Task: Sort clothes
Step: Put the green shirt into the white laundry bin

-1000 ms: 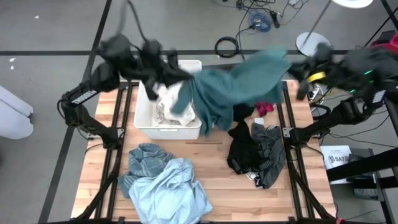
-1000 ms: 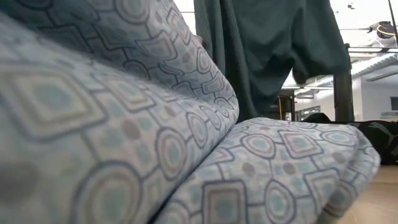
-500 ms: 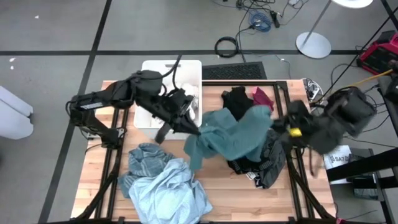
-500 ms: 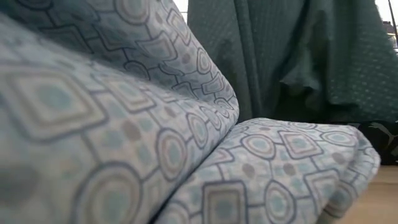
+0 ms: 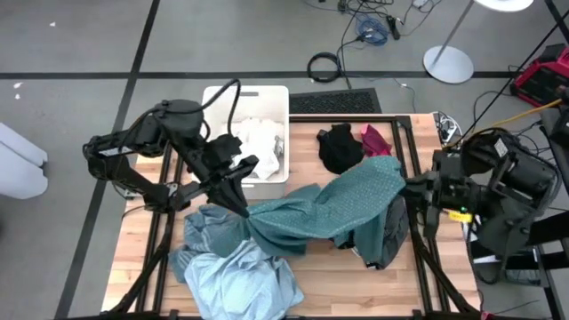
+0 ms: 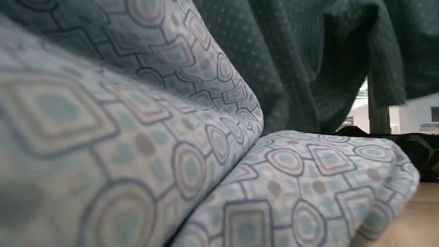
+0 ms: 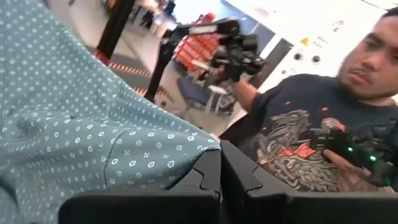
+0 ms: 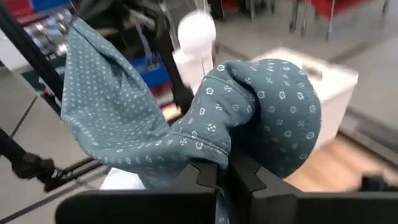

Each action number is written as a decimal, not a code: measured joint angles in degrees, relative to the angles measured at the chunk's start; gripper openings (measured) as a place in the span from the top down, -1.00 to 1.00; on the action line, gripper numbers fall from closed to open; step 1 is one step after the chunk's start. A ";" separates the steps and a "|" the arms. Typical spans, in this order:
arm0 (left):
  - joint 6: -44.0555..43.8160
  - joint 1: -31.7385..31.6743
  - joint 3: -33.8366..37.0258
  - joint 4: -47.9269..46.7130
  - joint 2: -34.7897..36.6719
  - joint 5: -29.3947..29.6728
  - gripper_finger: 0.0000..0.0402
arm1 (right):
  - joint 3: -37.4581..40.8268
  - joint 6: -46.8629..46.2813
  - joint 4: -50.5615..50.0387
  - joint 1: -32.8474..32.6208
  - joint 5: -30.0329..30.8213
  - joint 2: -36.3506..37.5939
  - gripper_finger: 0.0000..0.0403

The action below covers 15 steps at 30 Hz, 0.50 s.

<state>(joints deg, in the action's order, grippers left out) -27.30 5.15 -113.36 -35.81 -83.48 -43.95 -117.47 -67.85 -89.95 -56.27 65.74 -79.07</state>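
A teal dotted garment [image 5: 329, 209] hangs spread between my two grippers above the table's middle. My left gripper [image 5: 242, 206] is shut on its left end and my right gripper [image 5: 411, 188] on its right end. In the low view the teal garment [image 6: 309, 62] hangs behind a light blue patterned garment [image 6: 171, 158]. That light blue garment [image 5: 244, 271] lies heaped at the near left, partly over a teal striped one [image 5: 206, 227]. A black garment [image 5: 338, 147] and a magenta one [image 5: 375, 138] lie at the far side. A dark grey pile [image 5: 387, 240] lies under the teal garment's right part. My left gripper pinches an edge of the teal garment [image 7: 186, 149] between its two shut fingers, which lie about level. The cloth runs away from the fingers toward the right gripper, clear of the table at this end. My right gripper pinches a hemmed edge of the teal garment [image 8: 208, 152] between its two shut fingers; the fabric bunches over and around the fingertips. The fingers slant slightly down from the table's right side, and the cloth hangs from them.
A white plastic bin [image 5: 213, 169] with white clothes [image 5: 260, 147] in it stands at the far left of the table. A person [image 7: 311, 124] holding a controller stands beyond the table. Bare wood shows at the near right [image 5: 356, 293].
Both grippers have come down and toward the table's near edge with the teal garment, the left one from over the bin, the right one from the far right. The garment, already stretched out between them before, now hangs nearer, over the table's middle.
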 joint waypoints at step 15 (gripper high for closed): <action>-1.55 -4.41 18.53 3.76 -0.11 6.64 1.00 | 13.03 -6.54 0.00 24.34 -28.71 0.87 1.00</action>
<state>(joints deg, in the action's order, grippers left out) -28.86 0.74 -94.83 -32.05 -83.59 -37.30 -104.44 -74.39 -89.95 -31.93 37.03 -78.20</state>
